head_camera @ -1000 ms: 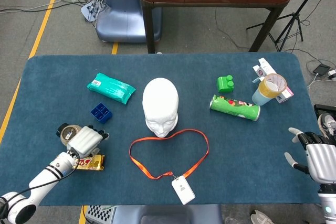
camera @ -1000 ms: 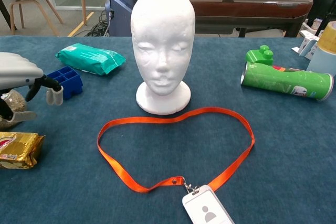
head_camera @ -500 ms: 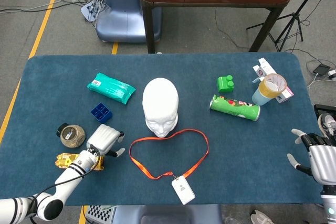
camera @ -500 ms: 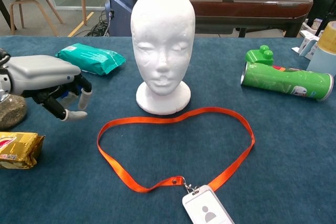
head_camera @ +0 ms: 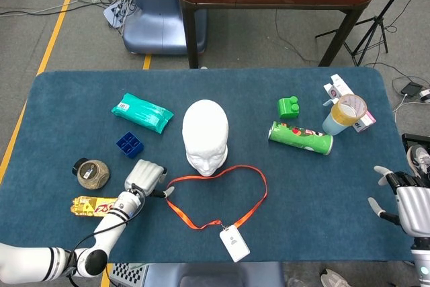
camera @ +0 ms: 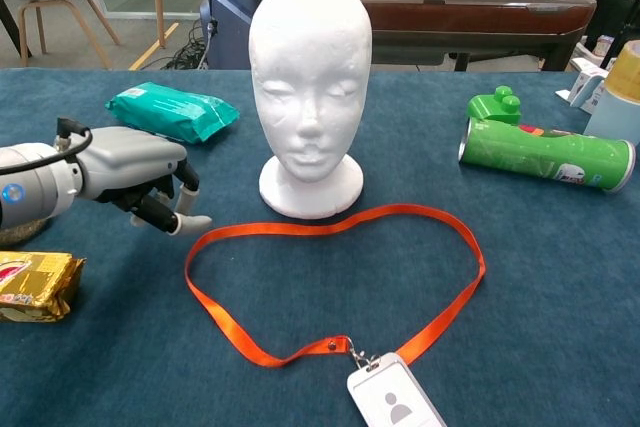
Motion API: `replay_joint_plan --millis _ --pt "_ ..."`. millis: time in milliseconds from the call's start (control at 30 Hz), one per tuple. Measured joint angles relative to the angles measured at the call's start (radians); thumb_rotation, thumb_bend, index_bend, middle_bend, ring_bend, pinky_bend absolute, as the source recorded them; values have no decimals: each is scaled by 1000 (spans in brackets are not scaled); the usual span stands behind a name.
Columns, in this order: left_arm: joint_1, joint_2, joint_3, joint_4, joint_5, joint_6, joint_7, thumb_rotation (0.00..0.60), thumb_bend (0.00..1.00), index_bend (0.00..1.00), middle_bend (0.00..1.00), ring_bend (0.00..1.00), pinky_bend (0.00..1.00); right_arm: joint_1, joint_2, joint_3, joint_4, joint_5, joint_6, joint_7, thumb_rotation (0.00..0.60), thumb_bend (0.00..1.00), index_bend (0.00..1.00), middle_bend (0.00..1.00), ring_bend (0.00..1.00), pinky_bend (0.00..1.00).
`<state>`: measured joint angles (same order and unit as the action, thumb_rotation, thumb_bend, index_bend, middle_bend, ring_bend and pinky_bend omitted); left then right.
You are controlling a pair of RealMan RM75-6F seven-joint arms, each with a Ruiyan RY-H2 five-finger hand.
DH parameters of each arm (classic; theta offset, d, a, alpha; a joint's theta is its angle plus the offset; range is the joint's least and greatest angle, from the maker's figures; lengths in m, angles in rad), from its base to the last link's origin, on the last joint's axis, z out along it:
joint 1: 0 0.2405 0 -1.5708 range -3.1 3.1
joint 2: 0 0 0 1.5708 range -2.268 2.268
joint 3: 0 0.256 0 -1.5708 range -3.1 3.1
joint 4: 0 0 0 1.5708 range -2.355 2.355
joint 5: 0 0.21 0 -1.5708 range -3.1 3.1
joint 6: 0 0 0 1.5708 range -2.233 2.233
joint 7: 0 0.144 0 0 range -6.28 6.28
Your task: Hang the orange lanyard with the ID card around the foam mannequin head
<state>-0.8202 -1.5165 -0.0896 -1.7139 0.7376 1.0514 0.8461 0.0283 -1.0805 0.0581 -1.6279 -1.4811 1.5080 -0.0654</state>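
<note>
Left hand [head_camera: 146, 177] beside the orange lanyard [head_camera: 216, 197] on the blue table [head_camera: 322, 193].

The foam mannequin head [head_camera: 205, 137] stands mid-table, with the lanyard looped on the cloth just near of its base and the ID card [head_camera: 234, 243] at the near end of the loop. The left hand lies just left of the loop, fingers curled down. The right hand [head_camera: 408, 203] sits at the near right edge, fingers spread. On the left are a green wipes packet [head_camera: 141, 113], a blue block [head_camera: 129, 144] and a gold wrapper [head_camera: 91, 206]; on the right a green can [head_camera: 300, 138] lies on its side.
</note>
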Motion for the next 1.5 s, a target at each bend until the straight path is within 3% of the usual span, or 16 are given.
replay_joint_plan --millis 333,667,933,1100,1233,1500 --pt "-25 -84 3 35 -72 67 53 166 246 464 774 773 627 -4 1 -2 1 5 -2 3 600 269 255 439 294 338" --pt "-26 -136 11 79 -79 102 67 317 246 450 774 775 627 -11 4 -4 2 11 0 7 600 269 255 439 295 338" --pt "-22 -147 7 86 -81 105 57 321 246 463 778 780 627 -11 4 -5 -1 7 -1 3 600 268 255 439 294 337" --pt "-22 -159 6 100 -84 105 58 352 246 470 782 784 627 -14 5 -4 -3 10 1 2 600 269 255 439 294 338" --pt "-20 -168 6 116 -86 99 51 470 246 483 787 789 627 -15 5 -5 -5 14 -2 -1 600 268 255 439 295 358" --pt "-16 -172 -1 132 -90 88 34 538 246 504 798 797 627 -13 5 -2 -9 17 -7 -7 600 268 255 439 294 359"
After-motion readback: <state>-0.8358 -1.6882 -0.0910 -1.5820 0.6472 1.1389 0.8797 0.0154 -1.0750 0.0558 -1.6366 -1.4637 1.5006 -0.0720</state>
